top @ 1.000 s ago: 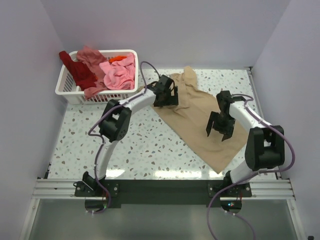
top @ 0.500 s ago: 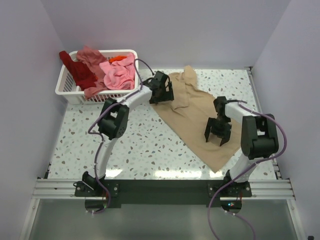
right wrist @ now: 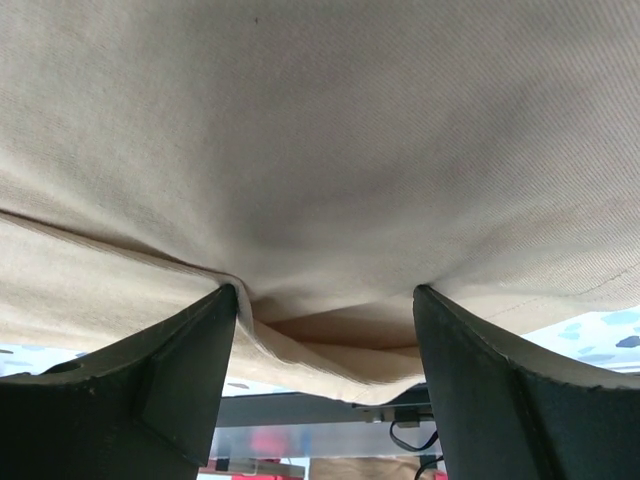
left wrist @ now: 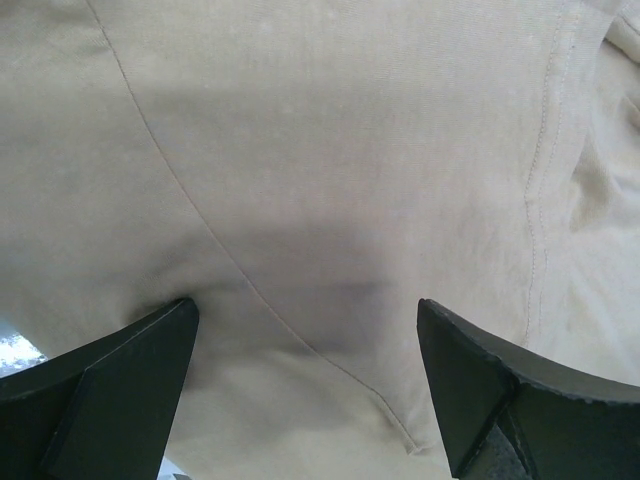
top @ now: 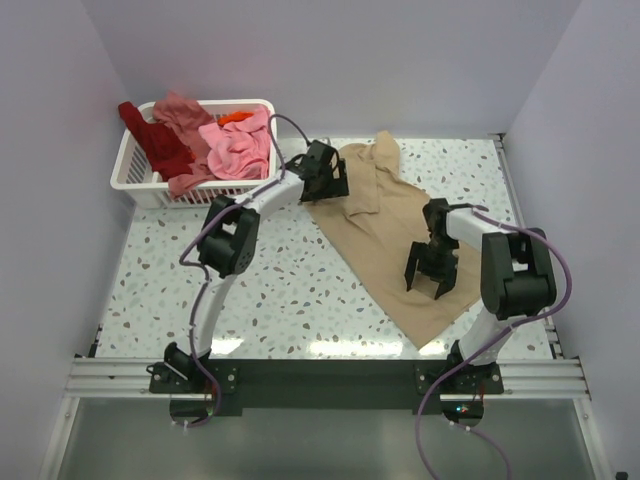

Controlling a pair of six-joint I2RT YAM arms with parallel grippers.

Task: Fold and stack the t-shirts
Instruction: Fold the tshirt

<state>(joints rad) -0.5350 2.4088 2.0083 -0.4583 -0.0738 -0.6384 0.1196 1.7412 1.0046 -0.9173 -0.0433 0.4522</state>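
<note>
A large tan t-shirt [top: 385, 235] lies spread on the speckled table, running from back centre to front right. My left gripper [top: 328, 185] is open and pressed down on its back left part; tan cloth [left wrist: 320, 200] fills the left wrist view between the fingers. My right gripper [top: 430, 280] is open, with its fingertips down on the shirt's front right part; the cloth [right wrist: 320, 150] bulges between its fingers. Pink [top: 240, 148], salmon [top: 180, 112], dark red [top: 160, 145] and orange [top: 235, 117] shirts lie heaped in the basket.
The white slatted basket [top: 140, 180] stands at the back left of the table. Grey walls close in the left, back and right sides. The arms' mounting rail [top: 320, 378] runs along the near edge.
My right gripper has moved forward along the tan shirt toward the near edge and come down on it. My left gripper has shifted slightly back and left on the shirt's upper part.
</note>
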